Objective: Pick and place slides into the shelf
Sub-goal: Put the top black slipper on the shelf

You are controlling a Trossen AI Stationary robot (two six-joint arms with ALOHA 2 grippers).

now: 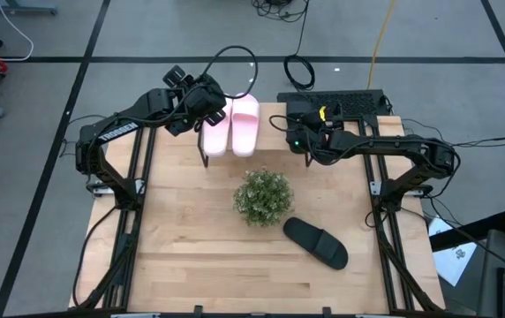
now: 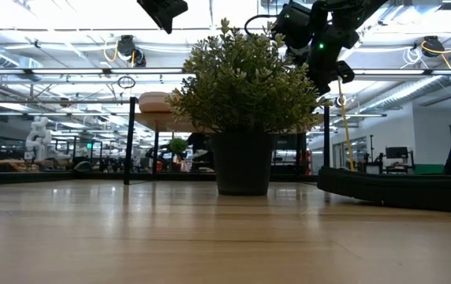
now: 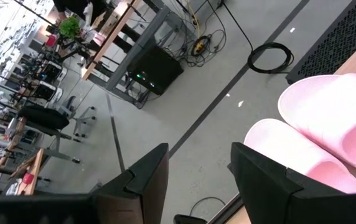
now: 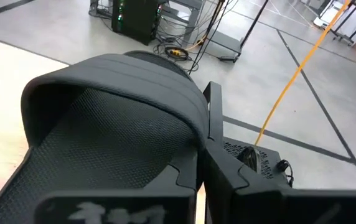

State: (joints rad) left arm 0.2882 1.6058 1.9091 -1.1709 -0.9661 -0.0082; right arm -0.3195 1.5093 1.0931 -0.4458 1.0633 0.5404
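Two pale pink slides (image 1: pixel 235 126) are shelved; one matte black slide (image 4: pixel 112 134) is pinched in the right hand (image 4: pixel 206 158) — another black slide (image 1: pixel 316 241) is left on the table (image 1: pixel 191 256); the left hand (image 3: pixel 193 180) is open.

Grey floor (image 1: pixel 146 26) with dark tape lines beyond my fingertips. Cable coil (image 3: pixel 270 57) ahead of my left one. Ceiling strip lights (image 2: pixel 68 20) overhead.
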